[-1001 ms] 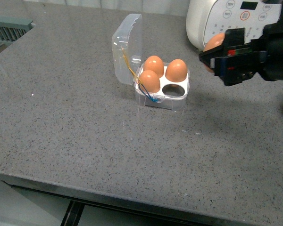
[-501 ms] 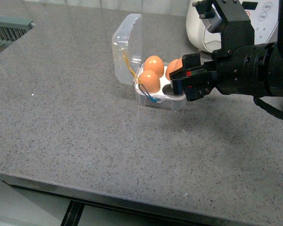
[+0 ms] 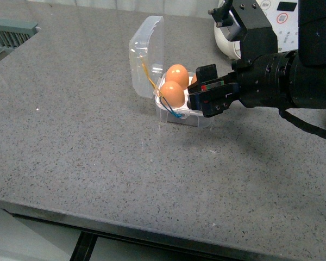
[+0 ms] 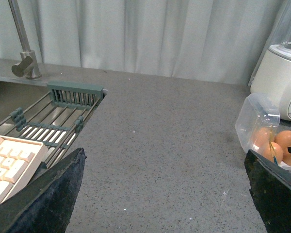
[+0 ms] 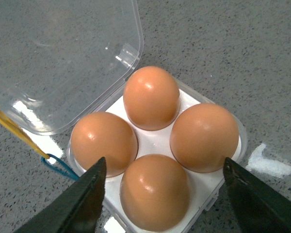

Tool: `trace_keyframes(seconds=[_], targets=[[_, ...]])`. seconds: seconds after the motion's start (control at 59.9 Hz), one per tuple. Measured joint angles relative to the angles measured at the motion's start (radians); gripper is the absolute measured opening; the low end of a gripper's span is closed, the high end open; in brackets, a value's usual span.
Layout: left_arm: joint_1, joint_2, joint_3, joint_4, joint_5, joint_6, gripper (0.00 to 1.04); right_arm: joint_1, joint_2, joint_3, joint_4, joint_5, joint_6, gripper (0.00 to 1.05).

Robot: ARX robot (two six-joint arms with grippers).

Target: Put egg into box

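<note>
Right claw [image 3: 205, 93] released, fingers spread clear on either side of the egg [image 5: 155, 193] seated in the box's [image 5: 156, 144] fourth cell; apparently only withdrawal remains.

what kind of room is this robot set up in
Most likely a kitchen: a speckled grey countertop, a tap over a sink with a drying rack, and a white countertop appliance.

We see a grey speckled countertop [image 3: 98, 163], pale pleated curtains [image 4: 136, 34] behind it, and 1 sink [image 4: 5, 102] with a grey rack [image 4: 77, 93] across it.
</note>
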State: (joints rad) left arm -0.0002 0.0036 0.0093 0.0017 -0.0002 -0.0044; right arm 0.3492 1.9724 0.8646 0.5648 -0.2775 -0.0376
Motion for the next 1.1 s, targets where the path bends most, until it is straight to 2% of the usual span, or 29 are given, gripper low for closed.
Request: trace_keyframes(seconds=[0.167,0.334,0.451,0.584,0.684,0.734,1.101], targets=[[0.0,0.0,0.0,0.0,0.0,0.0,0.98,-0.021,-0.034,-0.051,0.066,0.053,0.021,0.97],[0.0,0.0,0.0,0.0,0.0,0.0,0.98,-0.076,-0.196,-0.201,0.152,0.174,0.048,0.95],[0.0,0.0,0.0,0.0,0.0,0.0,0.98,-0.113,-0.324,-0.328,0.204,0.223,0.062,0.95],[0.0,0.0,0.0,0.0,0.0,0.0,0.98,-0.138,-0.472,-0.465,0.194,0.253,0.083,0.95],[0.0,0.0,0.0,0.0,0.002,0.0,0.98,-0.138,-0.457,-0.576,0.509,0.442,0.057,0.79],[0.0,-0.002,0.0,0.0,0.001,0.0,0.98,-0.149,-0.466,-0.613,0.599,0.459,0.05,0.72],[0.0,0.0,0.0,-0.001,0.0,0.0,0.98,-0.237,-0.822,-0.761,0.459,0.387,0.041,0.08]])
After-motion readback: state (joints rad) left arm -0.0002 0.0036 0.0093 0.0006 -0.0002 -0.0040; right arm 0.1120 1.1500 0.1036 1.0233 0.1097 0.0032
